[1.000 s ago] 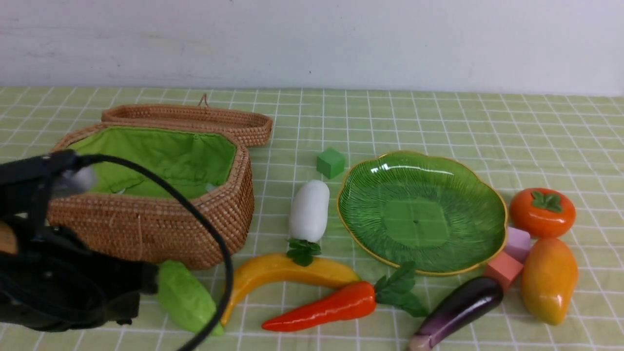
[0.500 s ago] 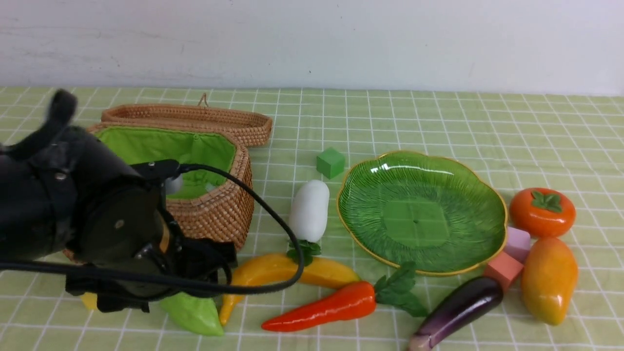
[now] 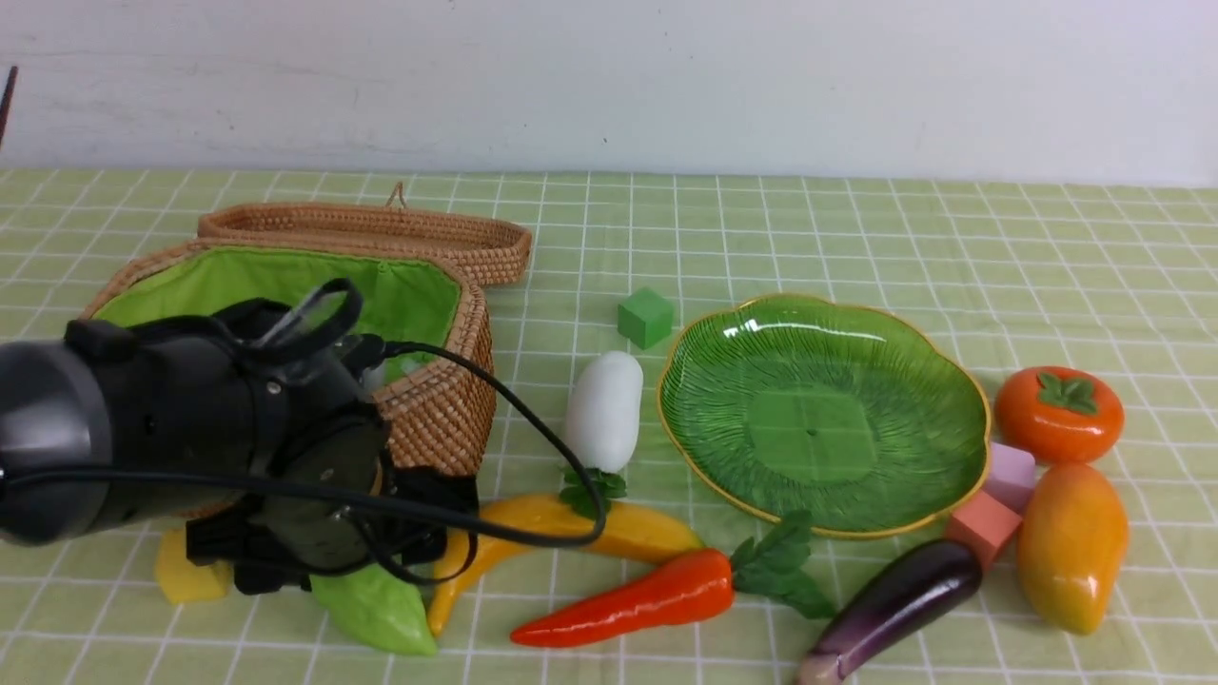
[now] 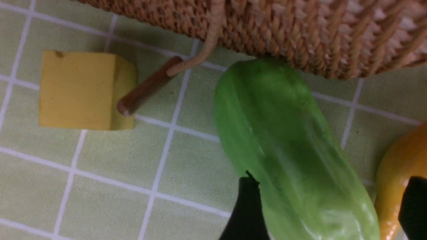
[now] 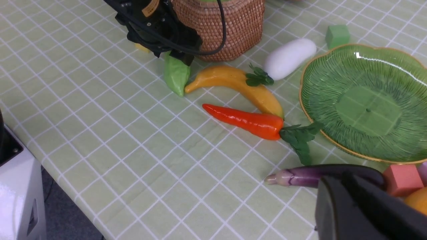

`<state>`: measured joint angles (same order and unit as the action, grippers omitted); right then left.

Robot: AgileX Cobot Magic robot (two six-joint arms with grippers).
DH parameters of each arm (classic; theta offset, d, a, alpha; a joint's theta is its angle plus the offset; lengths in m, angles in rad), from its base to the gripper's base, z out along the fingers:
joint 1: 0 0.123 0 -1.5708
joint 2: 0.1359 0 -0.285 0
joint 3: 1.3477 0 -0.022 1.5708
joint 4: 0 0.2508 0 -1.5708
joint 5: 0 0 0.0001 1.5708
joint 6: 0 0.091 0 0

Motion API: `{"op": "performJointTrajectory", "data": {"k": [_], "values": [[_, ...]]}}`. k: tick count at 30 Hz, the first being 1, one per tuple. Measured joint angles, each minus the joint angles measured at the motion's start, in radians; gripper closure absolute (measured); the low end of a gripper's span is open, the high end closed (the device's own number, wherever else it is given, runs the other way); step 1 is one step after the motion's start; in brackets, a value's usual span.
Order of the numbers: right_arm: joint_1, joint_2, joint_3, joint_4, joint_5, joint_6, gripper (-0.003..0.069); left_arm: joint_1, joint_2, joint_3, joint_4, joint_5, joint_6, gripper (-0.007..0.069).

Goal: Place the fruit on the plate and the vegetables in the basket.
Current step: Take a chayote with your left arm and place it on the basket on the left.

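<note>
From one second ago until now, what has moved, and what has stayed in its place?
The left gripper swung in from the robot's left toward the middle and now stands open astride the gourd, one jaw on each side, with nothing gripped. The gourd, banana, carrot, radish, eggplant, plate and basket lie where they were.

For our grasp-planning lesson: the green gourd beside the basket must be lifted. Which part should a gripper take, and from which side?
Take the gourd across its narrow width near mid-length, coming down from above. It lies flat and long, with one end by the basket and the banana close alongside, so sideways approaches look crowded.
</note>
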<state>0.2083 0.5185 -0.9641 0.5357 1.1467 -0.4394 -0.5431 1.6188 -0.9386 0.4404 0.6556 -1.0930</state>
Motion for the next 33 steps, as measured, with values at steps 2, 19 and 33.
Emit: {"op": "performJointTrajectory", "data": {"k": [2,19,33], "values": [[0.001,0.0,0.0,0.0,0.0,-0.001,0.0626,0.0,0.007,0.0,0.004,-0.003,-0.006,0.0075],[0.002,0.0,-0.001,0.0,0.0,-0.02,0.061,0.0,0.071,0.0,0.052,0.009,-0.023,0.0098],[0.002,0.0,-0.001,0.001,0.0,-0.02,0.0608,0.0,0.07,-0.009,0.04,0.088,-0.007,0.0181]]}}
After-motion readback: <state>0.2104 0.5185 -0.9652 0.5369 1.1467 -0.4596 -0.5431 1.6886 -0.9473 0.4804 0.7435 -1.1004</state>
